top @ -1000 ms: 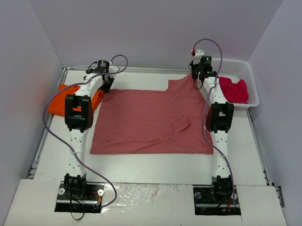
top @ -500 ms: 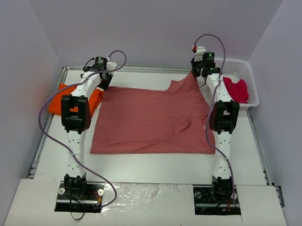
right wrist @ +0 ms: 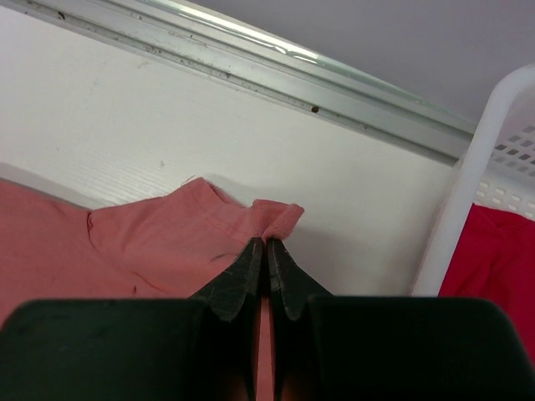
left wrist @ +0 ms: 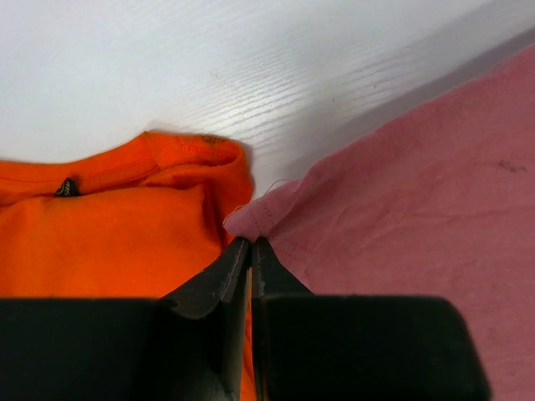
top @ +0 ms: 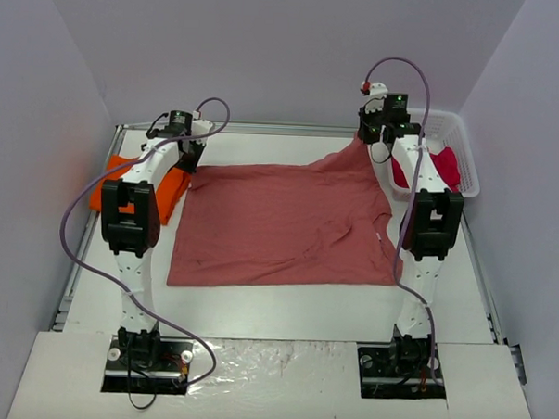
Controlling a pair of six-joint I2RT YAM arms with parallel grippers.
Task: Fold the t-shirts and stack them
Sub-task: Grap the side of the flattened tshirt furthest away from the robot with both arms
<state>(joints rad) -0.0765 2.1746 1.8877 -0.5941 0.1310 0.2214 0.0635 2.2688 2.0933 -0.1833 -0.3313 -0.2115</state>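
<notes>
Lying spread across the middle of the white tabletop (top: 284, 307), the large brick-red t-shirt (top: 279, 228) was mostly flat, with wrinkles toward its right side. The left gripper (left wrist: 250, 244) was at the shirt's far-left corner. Its fingers (left wrist: 213, 284) were pressed together, clamped on a small fold of that corner. The right gripper (right wrist: 266, 244) was at the far-right corner, its fingers likewise closed on a pinch of the red cloth. That corner stood raised off the tabletop, so the cloth sloped up to the fingers in a peak. The far-left corner sat low, near the surface.

The orange t-shirt (left wrist: 100, 225) lay folded at the far-left edge of the tabletop, right beside the brick-red shirt's pinched corner and partly hidden by the left arm (top: 130, 222) in the overhead view. The crimson-pink t-shirt (top: 445, 168) lay crumpled inside the white basket (right wrist: 472, 184) at the far right, apart from the other two shirts.
</notes>
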